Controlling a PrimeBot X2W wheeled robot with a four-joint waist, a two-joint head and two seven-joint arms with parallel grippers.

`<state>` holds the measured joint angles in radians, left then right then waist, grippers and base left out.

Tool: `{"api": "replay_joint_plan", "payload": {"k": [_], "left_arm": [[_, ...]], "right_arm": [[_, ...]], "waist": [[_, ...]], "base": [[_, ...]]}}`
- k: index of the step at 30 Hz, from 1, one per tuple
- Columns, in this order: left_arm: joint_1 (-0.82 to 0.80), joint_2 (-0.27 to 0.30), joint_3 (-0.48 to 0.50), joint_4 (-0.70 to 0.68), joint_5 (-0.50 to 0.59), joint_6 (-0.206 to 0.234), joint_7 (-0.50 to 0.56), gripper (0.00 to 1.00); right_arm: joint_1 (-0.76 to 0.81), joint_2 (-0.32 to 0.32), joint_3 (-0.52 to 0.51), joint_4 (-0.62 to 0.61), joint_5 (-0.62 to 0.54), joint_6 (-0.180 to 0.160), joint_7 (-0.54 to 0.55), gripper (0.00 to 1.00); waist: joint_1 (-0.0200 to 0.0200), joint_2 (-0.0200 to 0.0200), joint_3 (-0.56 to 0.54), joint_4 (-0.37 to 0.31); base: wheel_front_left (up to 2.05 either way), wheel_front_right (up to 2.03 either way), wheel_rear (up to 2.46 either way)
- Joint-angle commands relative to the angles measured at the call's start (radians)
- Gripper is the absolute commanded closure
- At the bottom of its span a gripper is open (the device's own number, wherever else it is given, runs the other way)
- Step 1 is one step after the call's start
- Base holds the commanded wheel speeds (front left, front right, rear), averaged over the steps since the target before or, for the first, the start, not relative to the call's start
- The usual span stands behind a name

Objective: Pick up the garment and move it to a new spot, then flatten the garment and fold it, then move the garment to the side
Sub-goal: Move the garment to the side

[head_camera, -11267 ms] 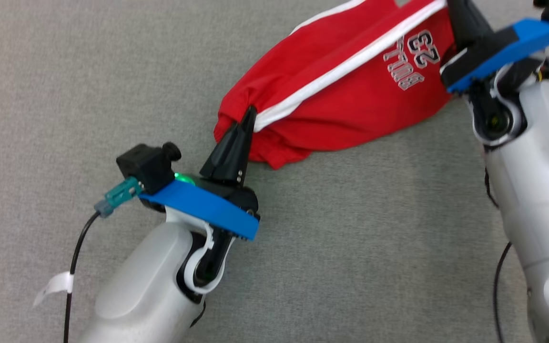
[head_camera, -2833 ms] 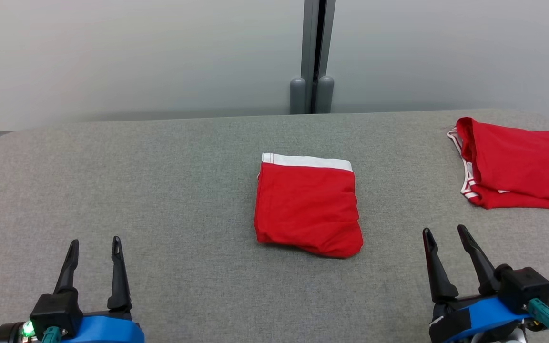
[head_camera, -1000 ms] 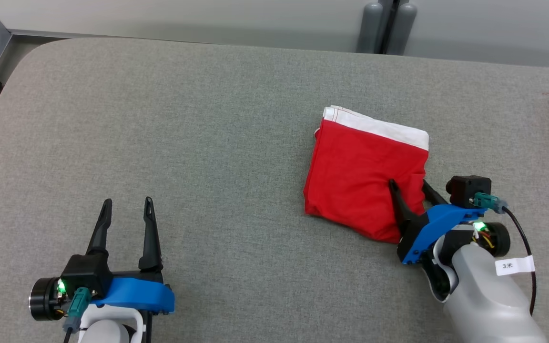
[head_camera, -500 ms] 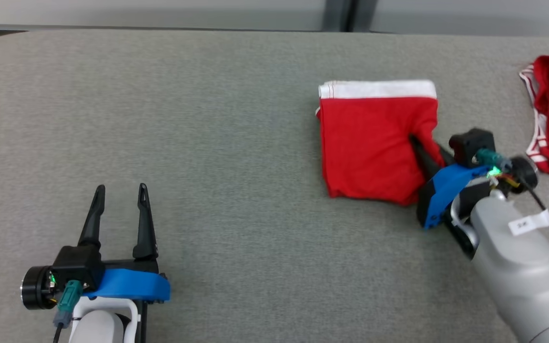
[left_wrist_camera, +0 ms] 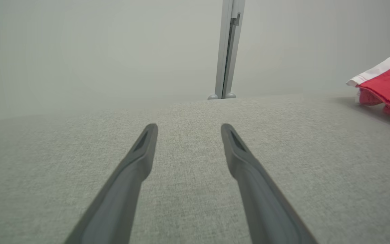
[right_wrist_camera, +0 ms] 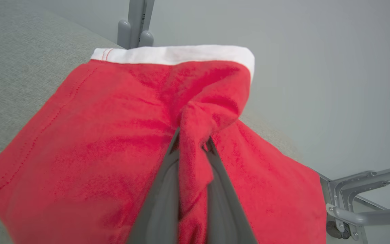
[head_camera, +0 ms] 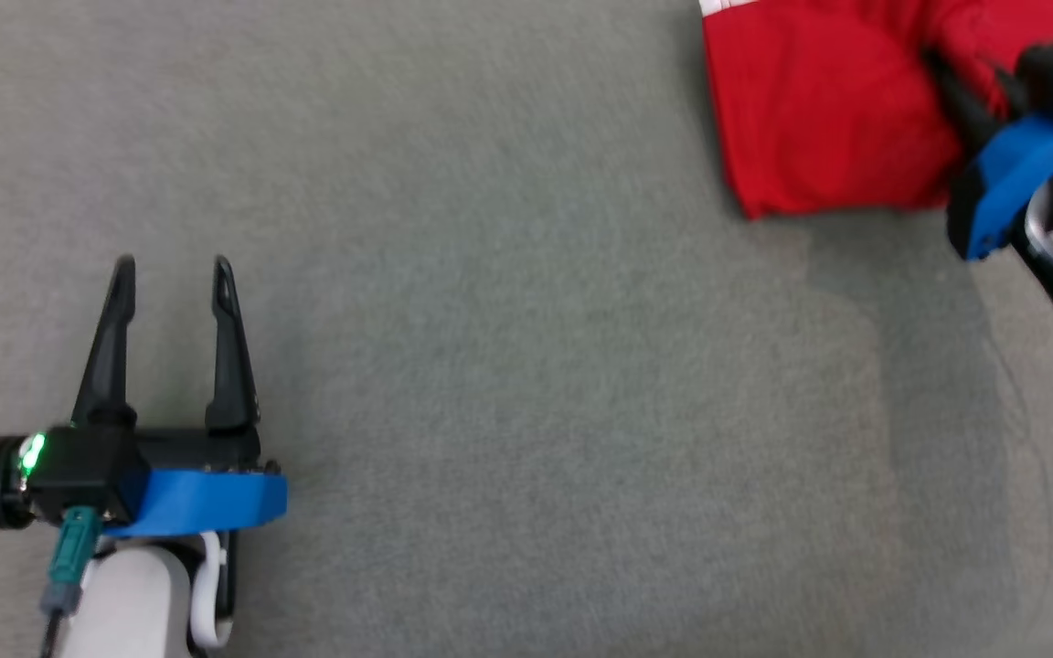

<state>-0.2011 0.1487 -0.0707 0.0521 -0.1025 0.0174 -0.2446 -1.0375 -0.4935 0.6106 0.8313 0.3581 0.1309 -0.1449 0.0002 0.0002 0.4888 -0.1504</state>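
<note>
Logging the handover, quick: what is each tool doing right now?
Left tool: open, holding nothing.
Right tool: closed on a pinch of the folded red garment.

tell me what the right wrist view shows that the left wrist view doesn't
Right wrist view, not the left: the right gripper, its jaws shut on a pinched ridge of the red garment, and a grey metal frame off the table's edge.
Left wrist view, not the right: the left gripper, its jaws open and holding nothing, over bare table.
Both: the red garment with its white band, the grey fabric table, the pale wall and the grey post.
</note>
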Motion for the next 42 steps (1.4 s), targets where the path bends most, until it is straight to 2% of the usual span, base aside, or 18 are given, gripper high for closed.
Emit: {"api": "replay_joint_plan", "payload": {"k": [1,9,14,19,23,24,25,26,34,42], "left_arm": [[-0.014,0.012,0.006,-0.029,0.01,0.004,0.011,0.0],[-0.039,0.065,-0.001,-0.192,0.049,0.008,0.095,0.0],[-0.042,0.087,0.008,-0.272,0.059,0.015,0.137,0.0],[-0.053,0.098,0.003,-0.31,0.062,0.01,0.156,0.0],[-0.053,0.104,0.003,-0.324,0.064,0.015,0.16,0.0],[-0.052,0.104,0.004,-0.325,0.063,0.017,0.16,0.0],[-0.05,0.104,0.005,-0.325,0.062,0.019,0.159,0.0],[-0.047,0.105,0.007,-0.325,0.06,0.02,0.159,0.0],[-0.039,0.108,0.012,-0.308,0.047,0.029,0.149,0.0],[-0.007,0.086,0.011,-0.246,0.02,0.039,0.109,0.0]], "right_arm": [[-0.031,-0.025,0.013,-0.012,0.031,0.0,0.01,1.0],[-0.142,-0.172,0.096,-0.044,0.164,0.0,0.038,1.0],[-0.202,-0.21,0.12,-0.007,0.216,0.0,0.058,1.0],[-0.259,-0.237,0.172,0.078,0.198,0.0,0.056,1.0],[-0.291,-0.219,0.186,0.178,0.186,0.0,0.049,1.0],[-0.302,-0.215,0.186,0.196,0.18,0.0,0.036,0.9],[-0.309,-0.207,0.187,0.218,0.177,0.0,0.025,0.14],[-0.313,-0.197,0.184,0.242,0.179,0.0,0.017,0.0],[-0.357,-0.143,0.184,0.358,0.149,0.0,-0.063,0.0],[-0.376,-0.128,0.134,0.42,0.093,0.0,-0.117,0.0]], "waist": [[-0.0002,-0.0002,0.017,-0.023],[-0.0002,-0.0002,0.095,-0.101],[-0.0002,-0.0002,0.134,-0.126],[-0.0002,-0.0002,0.162,-0.12],[-0.0002,-0.0002,0.175,-0.111],[-0.0002,-0.0002,0.177,-0.109],[-0.0002,-0.0002,0.178,-0.107],[-0.0002,-0.0002,0.178,-0.105],[-0.0002,-0.0002,0.169,-0.096],[-0.0002,-0.0002,0.082,-0.072]], "base": [[0.0,0.0,0.0],[0.0,0.0,0.0],[0.0,0.0,0.0],[0.0,0.0,0.0],[0.0,0.0,0.0],[0.0,0.0,0.0],[0.0,0.0,0.0],[0.0,0.0,0.0],[0.0,0.0,0.0],[0.0,0.0,0.0]]}}
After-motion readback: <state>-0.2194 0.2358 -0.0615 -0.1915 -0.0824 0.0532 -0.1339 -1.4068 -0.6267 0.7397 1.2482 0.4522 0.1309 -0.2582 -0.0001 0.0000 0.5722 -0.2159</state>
